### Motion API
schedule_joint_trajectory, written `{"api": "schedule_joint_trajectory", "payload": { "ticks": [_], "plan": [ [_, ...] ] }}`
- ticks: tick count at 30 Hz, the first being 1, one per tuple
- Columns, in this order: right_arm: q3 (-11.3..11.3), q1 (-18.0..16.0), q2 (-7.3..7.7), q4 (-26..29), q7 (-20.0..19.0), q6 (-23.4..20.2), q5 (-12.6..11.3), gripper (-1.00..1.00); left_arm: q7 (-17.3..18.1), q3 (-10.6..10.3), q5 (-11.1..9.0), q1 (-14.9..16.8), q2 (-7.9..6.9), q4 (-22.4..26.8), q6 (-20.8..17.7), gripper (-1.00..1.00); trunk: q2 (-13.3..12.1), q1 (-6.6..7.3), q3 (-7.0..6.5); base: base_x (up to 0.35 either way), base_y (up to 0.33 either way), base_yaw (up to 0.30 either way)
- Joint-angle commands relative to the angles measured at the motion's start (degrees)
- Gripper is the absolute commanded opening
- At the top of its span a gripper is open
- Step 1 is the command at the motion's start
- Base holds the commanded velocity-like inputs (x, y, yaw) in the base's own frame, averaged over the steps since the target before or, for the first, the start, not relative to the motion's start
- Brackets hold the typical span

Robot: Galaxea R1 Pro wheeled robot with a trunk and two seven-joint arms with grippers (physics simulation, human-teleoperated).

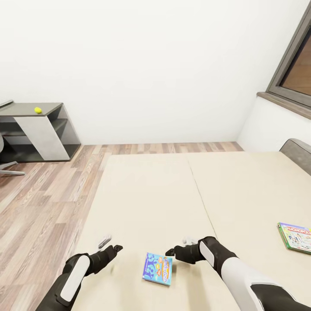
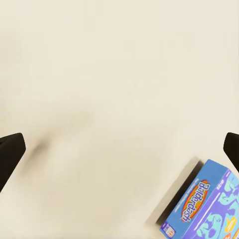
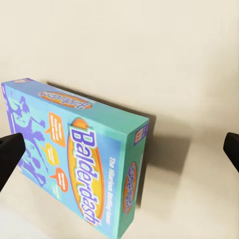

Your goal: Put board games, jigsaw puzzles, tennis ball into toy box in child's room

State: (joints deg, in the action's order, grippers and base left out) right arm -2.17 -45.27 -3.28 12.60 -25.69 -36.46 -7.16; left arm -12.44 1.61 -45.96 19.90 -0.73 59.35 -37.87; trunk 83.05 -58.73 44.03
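blue Balderdash box flat on bed, between both grippers | left gripper jaws spread, holding nothing, beside box | right gripper jaws spread, just over box edge | Monopoly box on bed, well apart | tennis ball on dark worktop

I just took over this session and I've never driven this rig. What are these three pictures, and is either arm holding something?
The large picture comes from the robot's head, looking down over both arms at the bed. The other two come from cameras at each wrist, looking out between the pincer fingers. The left pincer and right pincer are both open and empty. Between them on the mattress lies the blue Balderdash box, seen close in the right wrist view. The Monopoly box lies further to the robot's right. A yellow tennis ball rests on the dark desk across the room.
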Motion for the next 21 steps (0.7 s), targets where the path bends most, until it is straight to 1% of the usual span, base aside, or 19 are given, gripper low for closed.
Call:
{"api": "schedule_joint_trajectory", "payload": {
  "ticks": [1,15,18,21],
  "plan": [
    [-0.2,0.0,-0.01,0.1,0.2,-0.5,-0.4,1.0,-0.5,0.0,-0.6,0.0,0.0,0.1,-0.2,1.0,0.0,0.0,0.05,0.0,0.0,0.0],
    [-0.2,0.0,-0.01,0.1,0.2,-0.5,-0.4,1.0,-0.5,0.0,-0.6,0.0,0.0,0.1,-0.2,1.0,0.0,0.0,0.05,0.0,0.0,0.0],
    [-0.3,-0.1,-0.38,0.1,1.1,-1.0,-0.4,1.0,-0.4,0.1,-0.6,0.2,-0.98,0.3,-0.4,1.0,0.0,0.0,0.05,0.0,0.0,0.0],
    [-0.3,0.0,-0.26,0.7,2.1,-1.0,-0.5,1.0,-0.4,0.1,-0.6,-0.2,-1.95,0.7,-0.6,1.0,0.0,0.0,0.05,0.0,0.0,0.0]
  ]
}}
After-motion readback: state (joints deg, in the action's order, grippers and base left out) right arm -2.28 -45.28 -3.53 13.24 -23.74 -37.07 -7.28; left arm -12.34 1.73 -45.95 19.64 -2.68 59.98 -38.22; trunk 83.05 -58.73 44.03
